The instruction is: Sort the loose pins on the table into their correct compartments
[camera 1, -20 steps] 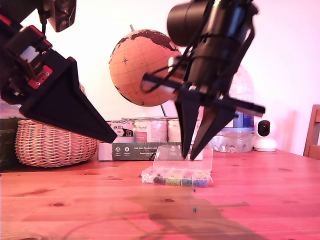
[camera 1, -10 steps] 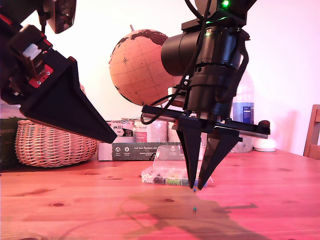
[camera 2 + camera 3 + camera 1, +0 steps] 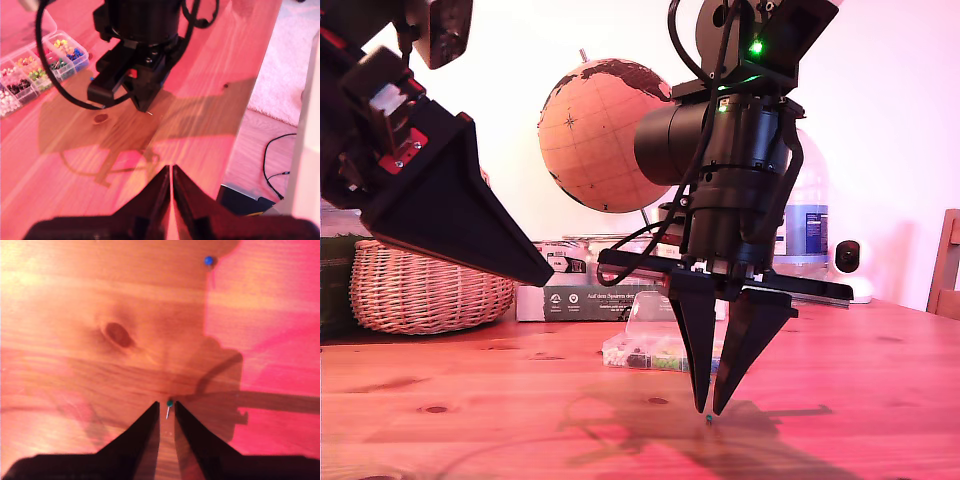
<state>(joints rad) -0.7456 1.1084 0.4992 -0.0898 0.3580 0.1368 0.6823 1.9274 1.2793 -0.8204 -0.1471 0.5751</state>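
A tiny green-headed pin (image 3: 170, 403) lies on the reddish wooden table (image 3: 75, 300), right between the fingertips of my second gripper (image 3: 166, 404), which stands narrowly open around it. In the exterior view this gripper (image 3: 711, 410) points straight down with its tips almost on the table and the green pin (image 3: 708, 421) just below them. A blue-headed pin (image 3: 208, 260) lies apart on the wood, also seen as the blue pin (image 3: 92, 78). The clear compartment box (image 3: 650, 355) sits behind, lid up; the box (image 3: 30, 75) shows coloured heads. My first gripper (image 3: 171, 170) is shut, empty, raised at the exterior view's left (image 3: 548, 277).
Behind the box stand a dark cardboard tray of tins (image 3: 590, 300), a globe (image 3: 605, 135), a wicker basket (image 3: 425, 290), a water bottle (image 3: 807, 230) and a small white camera (image 3: 848, 270). A chair (image 3: 948, 265) is at the exterior view's right. The table edge (image 3: 240, 135) drops to floor.
My second gripper has come down from above the box toward the table and nearer the camera, its tips now around the green pin. The first arm has not moved.
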